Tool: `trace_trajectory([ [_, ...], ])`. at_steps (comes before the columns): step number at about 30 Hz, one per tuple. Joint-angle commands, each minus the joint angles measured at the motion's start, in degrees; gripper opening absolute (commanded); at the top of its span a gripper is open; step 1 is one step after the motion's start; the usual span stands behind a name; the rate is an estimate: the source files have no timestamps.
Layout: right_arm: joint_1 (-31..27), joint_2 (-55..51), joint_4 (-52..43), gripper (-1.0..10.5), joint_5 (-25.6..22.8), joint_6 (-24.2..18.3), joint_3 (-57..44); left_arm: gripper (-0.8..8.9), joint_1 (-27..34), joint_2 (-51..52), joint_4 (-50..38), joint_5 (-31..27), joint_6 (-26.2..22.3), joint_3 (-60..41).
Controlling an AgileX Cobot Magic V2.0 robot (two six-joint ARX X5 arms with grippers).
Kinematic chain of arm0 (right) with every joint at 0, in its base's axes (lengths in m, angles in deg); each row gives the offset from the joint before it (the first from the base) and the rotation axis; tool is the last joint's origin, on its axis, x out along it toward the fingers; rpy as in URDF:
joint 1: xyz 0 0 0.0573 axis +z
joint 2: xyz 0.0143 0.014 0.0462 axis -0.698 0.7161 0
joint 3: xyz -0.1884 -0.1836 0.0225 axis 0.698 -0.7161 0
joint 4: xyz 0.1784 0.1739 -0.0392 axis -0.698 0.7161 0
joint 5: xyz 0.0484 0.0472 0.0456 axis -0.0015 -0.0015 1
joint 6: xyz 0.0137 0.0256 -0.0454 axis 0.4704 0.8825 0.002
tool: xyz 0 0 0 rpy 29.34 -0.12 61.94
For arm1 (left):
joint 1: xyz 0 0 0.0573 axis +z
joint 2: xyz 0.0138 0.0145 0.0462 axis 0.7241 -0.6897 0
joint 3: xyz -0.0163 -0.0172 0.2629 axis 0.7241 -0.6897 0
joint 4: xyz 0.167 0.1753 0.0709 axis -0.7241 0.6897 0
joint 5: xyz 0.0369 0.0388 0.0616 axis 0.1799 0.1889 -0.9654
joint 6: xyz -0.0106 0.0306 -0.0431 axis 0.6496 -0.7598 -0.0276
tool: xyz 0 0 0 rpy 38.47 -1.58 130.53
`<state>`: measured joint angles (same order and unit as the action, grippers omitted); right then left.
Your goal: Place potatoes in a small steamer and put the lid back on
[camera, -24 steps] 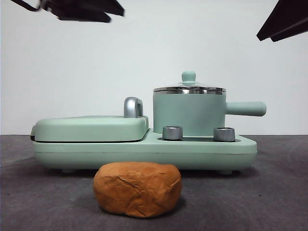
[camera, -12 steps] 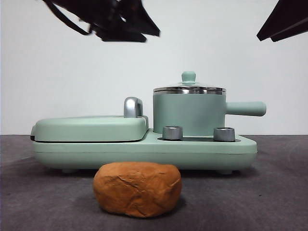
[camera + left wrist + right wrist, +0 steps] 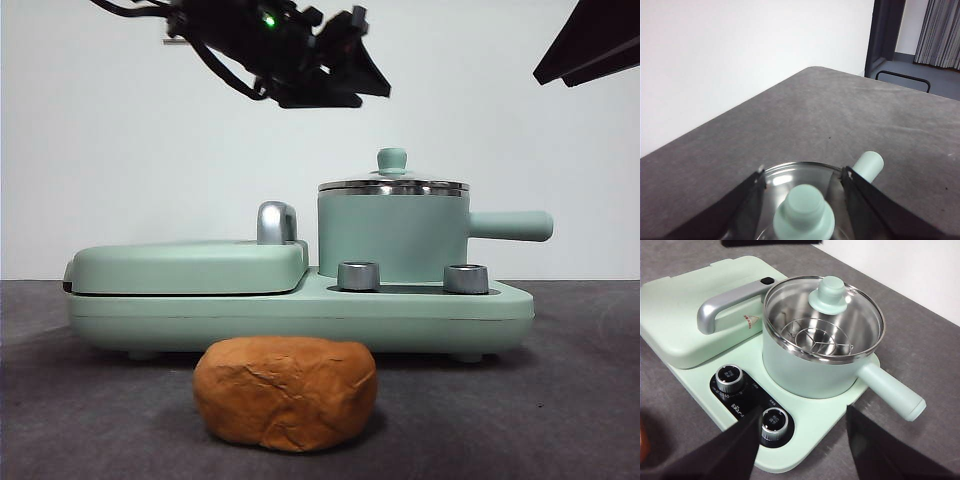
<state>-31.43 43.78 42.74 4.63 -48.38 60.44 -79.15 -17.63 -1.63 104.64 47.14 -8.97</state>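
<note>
Left claw (image 3: 802,200), jaws spread wide, hovers above the round clear glass lid (image 3: 825,315), its mint-green knob (image 3: 804,216) between the 2 jaws, untouched. The lid sits on the mint-green cylindrical steamer pot (image 3: 393,235). The orange-brown wrinkled potato (image 3: 285,392) lies on the grey surface (image 3: 560,400), well below that claw. Right claw (image 3: 802,440), also released, waits high to the right of the 2 steel dials (image 3: 730,379).
</note>
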Motion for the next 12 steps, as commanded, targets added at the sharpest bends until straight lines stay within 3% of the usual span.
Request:
trace_trajectory([
  [1,0.26,0.31,-0.59,2.6,-0.28,1.01,1.2,2.47,-0.92,-3.63,-0.42,-0.11,0.22,3.43],
  [12,0.26,0.31,-0.59,2.6,-0.28,1.01,1.2,2.47,-1.44,-10.01,-0.24,-0.11,0.0,6.45],
])
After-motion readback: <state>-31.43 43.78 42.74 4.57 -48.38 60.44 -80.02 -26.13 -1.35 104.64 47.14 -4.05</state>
